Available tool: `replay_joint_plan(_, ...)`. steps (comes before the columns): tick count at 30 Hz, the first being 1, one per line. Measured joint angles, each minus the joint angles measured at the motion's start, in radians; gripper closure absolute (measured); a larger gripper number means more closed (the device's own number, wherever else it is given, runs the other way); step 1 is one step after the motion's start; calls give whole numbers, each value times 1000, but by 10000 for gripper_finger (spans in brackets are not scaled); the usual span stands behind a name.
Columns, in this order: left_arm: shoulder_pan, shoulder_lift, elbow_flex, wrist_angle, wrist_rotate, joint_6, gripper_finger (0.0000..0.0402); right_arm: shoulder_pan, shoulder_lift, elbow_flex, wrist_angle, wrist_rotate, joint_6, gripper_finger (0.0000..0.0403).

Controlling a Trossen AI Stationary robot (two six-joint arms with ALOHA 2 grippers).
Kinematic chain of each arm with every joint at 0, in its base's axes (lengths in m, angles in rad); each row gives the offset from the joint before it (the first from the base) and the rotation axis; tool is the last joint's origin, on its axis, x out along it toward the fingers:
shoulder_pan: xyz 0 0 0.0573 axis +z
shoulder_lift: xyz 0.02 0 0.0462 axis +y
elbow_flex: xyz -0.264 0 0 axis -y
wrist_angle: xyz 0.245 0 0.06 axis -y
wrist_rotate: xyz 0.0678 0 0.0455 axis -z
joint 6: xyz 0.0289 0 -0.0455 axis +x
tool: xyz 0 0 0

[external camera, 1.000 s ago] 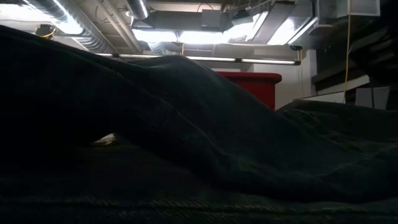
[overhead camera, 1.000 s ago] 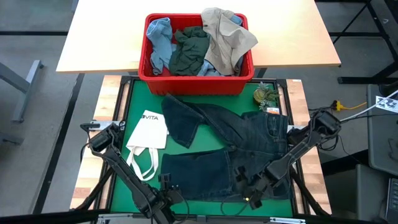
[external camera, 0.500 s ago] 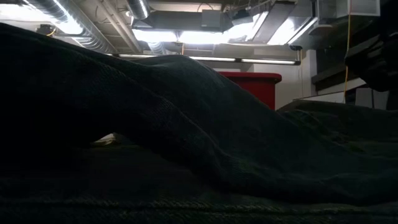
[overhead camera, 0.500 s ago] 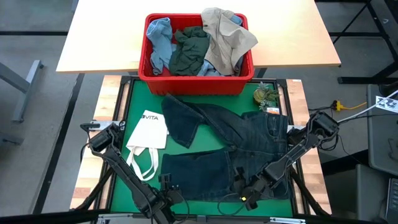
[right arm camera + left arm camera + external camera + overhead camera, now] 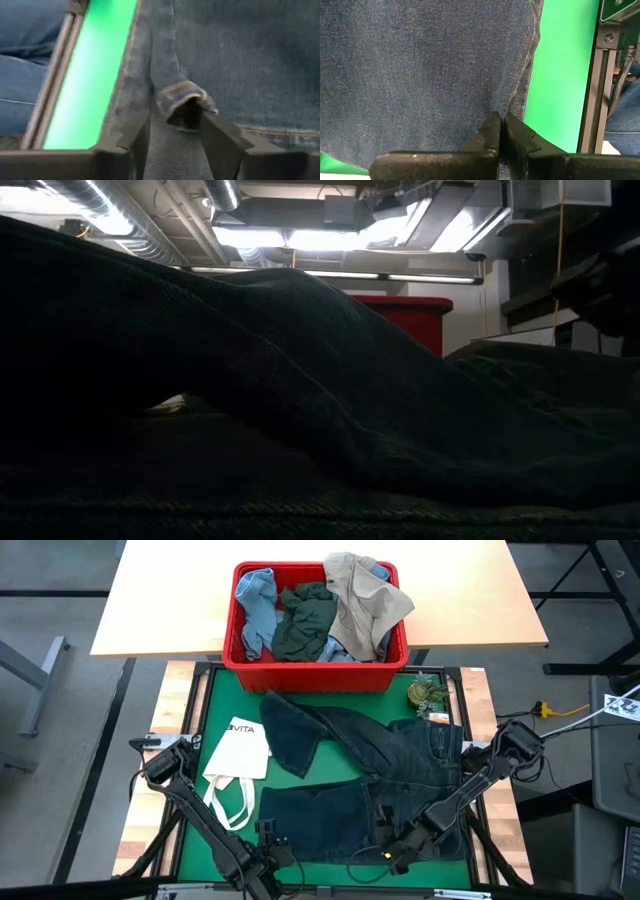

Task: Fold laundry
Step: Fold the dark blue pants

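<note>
Denim jeans (image 5: 370,775) unmoved; right tool (image 5: 172,131) narrowed around hem, left tool (image 5: 501,131) stays pressed together.

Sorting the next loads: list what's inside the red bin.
In the red bin lie a light blue piece, a dark green-grey piece and a beige piece draped over the rim. Anything beneath these three is covered and cannot be seen.

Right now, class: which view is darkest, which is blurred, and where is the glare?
Low view: darkest, the jeans fill it as a black silhouette; glare comes from the ceiling lights. Right wrist view: soft and blurred around the right tool. High view: evenly lit.
</note>
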Motion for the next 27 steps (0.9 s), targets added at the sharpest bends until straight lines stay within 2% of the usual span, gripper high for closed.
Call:
replay_joint_plan(9, 0, 0, 0, 1, -14, 0, 397, 0, 49, 0, 32, -21, -18, 306)
replay_joint_plan(15, 0, 0, 0, 1, -16, 0, 397, 1, 44, 0, 49, -45, -87, 392)
replay_joint_plan(20, 0, 0, 0, 1, -10, 1, 398, 1, 14, 17, 50, -117, -109, 383)
replay_joint_plan(23, 0, 0, 0, 1, 0, 1, 398, 7, -8, 38, 45, -166, -136, 395)
replay_joint_plan(27, 0, 0, 0, 4, 6, 2, 398, 9, -22, 64, -59, -197, -146, 393)
